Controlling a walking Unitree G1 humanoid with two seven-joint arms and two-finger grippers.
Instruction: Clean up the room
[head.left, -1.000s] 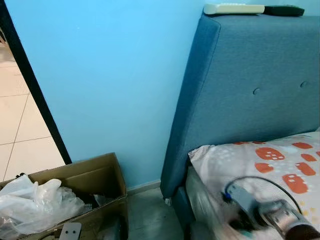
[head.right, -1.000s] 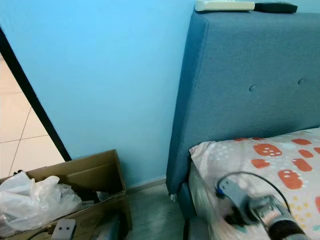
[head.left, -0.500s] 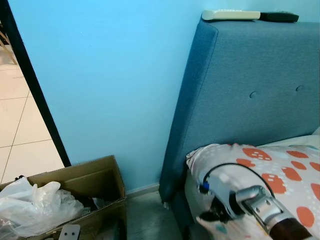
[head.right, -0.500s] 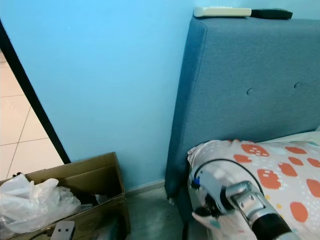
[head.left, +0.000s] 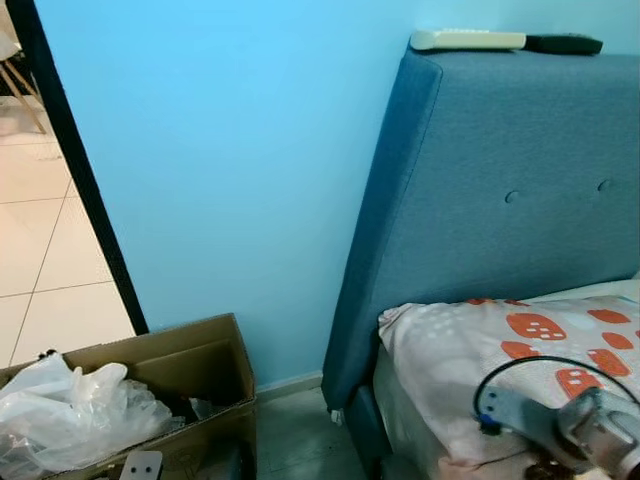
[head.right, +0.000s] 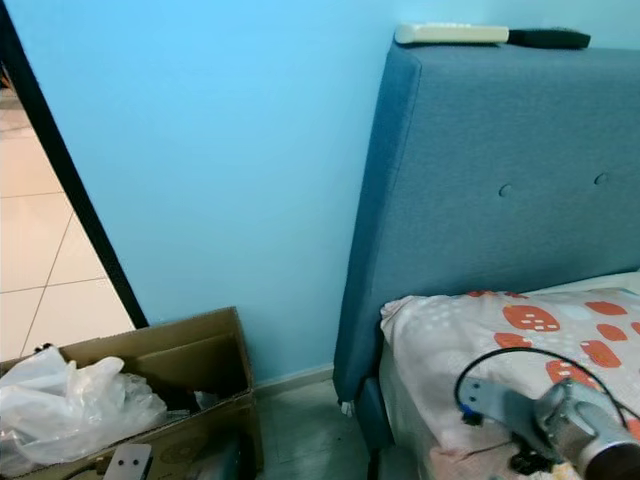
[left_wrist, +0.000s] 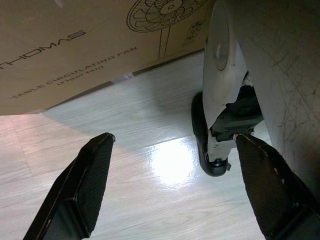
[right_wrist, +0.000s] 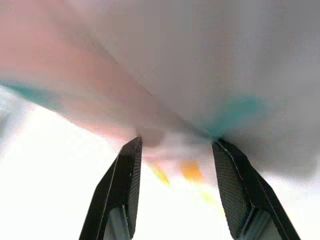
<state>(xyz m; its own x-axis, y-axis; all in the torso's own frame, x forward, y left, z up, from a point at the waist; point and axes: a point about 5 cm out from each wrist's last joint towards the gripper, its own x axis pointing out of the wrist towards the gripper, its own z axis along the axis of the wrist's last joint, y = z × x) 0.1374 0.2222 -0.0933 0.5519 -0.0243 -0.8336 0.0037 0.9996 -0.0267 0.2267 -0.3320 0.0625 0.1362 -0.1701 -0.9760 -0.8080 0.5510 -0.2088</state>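
Observation:
A white pillow (head.left: 470, 345) with orange-red patches lies at the head of the bed, against the blue padded headboard (head.left: 500, 200). My right arm (head.right: 575, 435) reaches in low at the pillow's front edge. In the right wrist view the right gripper (right_wrist: 176, 144) is open, its tips right up against blurred white and pink fabric (right_wrist: 200, 75). My left gripper (left_wrist: 175, 137) hangs open over the pale wood floor (left_wrist: 125, 200), beside a printed cardboard box (left_wrist: 75, 45) and my own leg (left_wrist: 260, 75).
A white remote (head.left: 468, 40) and a black remote (head.left: 563, 44) rest on top of the headboard. An open cardboard box (head.left: 190, 350) holding a white plastic bag (head.left: 70, 420) stands on the floor at the left, by the blue wall. A dark doorframe (head.left: 80, 180) leads to a tiled floor.
My right arm reached left to the pillow's corner, then drew back to the lower right. The head camera shifted slightly.

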